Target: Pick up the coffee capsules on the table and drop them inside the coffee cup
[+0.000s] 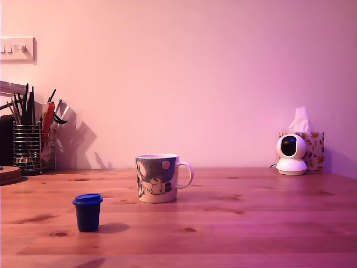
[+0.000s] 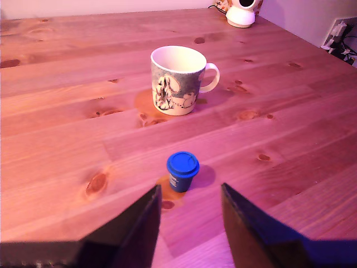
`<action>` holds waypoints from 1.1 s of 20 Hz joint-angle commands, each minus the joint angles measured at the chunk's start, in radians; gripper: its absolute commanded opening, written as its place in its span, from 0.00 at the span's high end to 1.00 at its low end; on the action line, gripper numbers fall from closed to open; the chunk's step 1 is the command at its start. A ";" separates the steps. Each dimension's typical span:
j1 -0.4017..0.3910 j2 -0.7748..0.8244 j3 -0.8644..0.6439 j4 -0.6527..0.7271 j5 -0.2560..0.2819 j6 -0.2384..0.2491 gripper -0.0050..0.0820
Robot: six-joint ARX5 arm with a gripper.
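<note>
One coffee capsule alone is seen in either view. Nearest the wrist camera, the gripper (image 2: 190, 190) is shown with its two dark fingers (image 2: 142, 229) part open; nothing is held between them. The arm is not caught in the exterior view at all.

Just beyond the fingertips the blue capsule (image 2: 182, 171) is stood upright on the wooden table (image 2: 67, 139), wide rim uppermost, roughly in line with the gap between the fingers and apart from both. In the exterior view it is placed at the lower left of the frame (image 1: 87, 212).

Farther back, well apart from the capsule, the coffee cup (image 2: 177, 81) is set upright, mouth open. In the exterior view it is found near the frame's centre (image 1: 157, 178), handle turned toward the frame's right. What lies inside it cannot be made out.

At the rear, a wire utensil holder (image 1: 27, 148) is seen at the left edge of the exterior view, and a small white camera (image 1: 291, 153) with a tissue box (image 1: 313, 146) at the right.

The step in hand is judged to be the approach to the blue capsule. A forward and downward advance is called for, so that the capsule is straddled, then a closing on its body below the rim; a tip-over is risked if one finger arrives first.
</note>
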 commanded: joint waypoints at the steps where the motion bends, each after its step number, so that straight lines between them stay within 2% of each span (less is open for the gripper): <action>1: -0.003 -0.005 -0.018 0.005 -0.008 -0.004 0.59; 8: -0.003 0.129 -0.018 0.064 -0.025 0.009 0.59; 9: -0.003 0.161 -0.018 0.081 -0.025 0.015 0.56; 10: -0.003 0.190 -0.018 0.097 -0.025 0.032 0.49; 12: -0.003 0.255 -0.018 0.128 -0.034 0.032 0.38; 15: -0.011 0.348 -0.018 0.176 -0.032 0.110 0.37; 16: -0.019 0.375 -0.018 0.192 -0.032 0.114 0.37; 20: -0.037 0.483 -0.007 0.230 -0.032 0.196 0.37; 22: -0.039 0.529 0.003 0.254 -0.033 0.318 0.37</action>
